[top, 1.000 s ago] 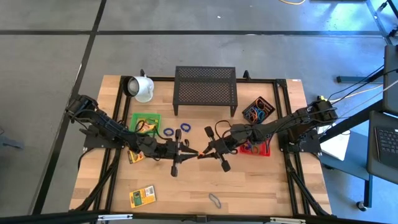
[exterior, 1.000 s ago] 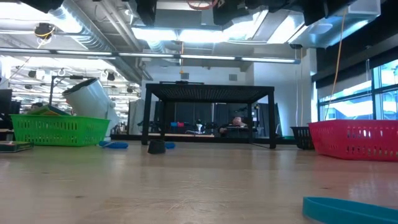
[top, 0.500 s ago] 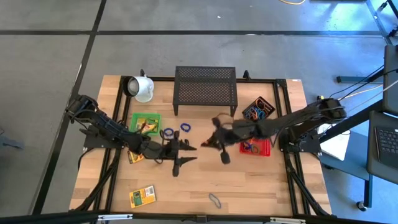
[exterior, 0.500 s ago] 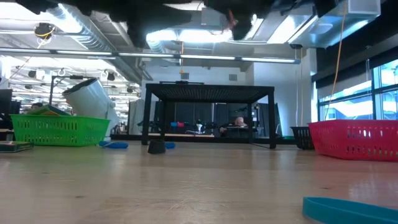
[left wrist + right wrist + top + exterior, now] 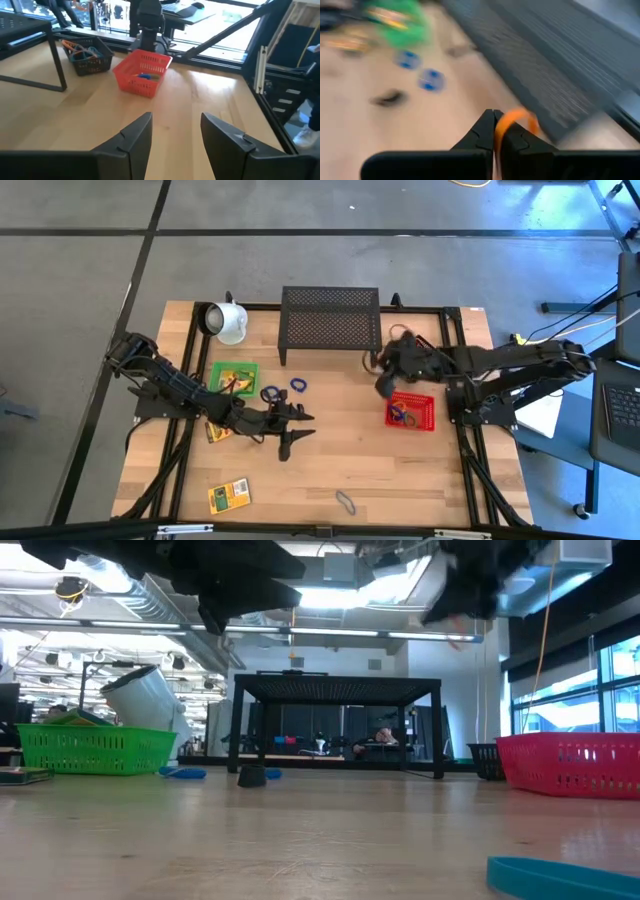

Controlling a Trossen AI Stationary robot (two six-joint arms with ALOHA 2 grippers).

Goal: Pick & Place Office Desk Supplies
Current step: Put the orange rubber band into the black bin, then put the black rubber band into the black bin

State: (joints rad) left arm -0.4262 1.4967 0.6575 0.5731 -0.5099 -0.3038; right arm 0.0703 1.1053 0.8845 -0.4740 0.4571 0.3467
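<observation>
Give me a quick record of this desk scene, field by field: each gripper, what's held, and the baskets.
left gripper: open, empty, above the table's middle
right gripper: shut on orange rubber band, near the black mesh rack
red basket: right of centre, holds bands
green basket: left of centre
black basket: holds bands, beyond the red basket
loose items: blue rubber bands, crayon box

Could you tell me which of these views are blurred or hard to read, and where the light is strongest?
Right wrist view: smeared by motion, only the fingers and the orange rubber band pinched in them read clearly. Low view: bright ceiling lights turn both arms overhead into silhouettes. Left wrist view: sharp, red basket clear. High view: evenly lit.
</observation>
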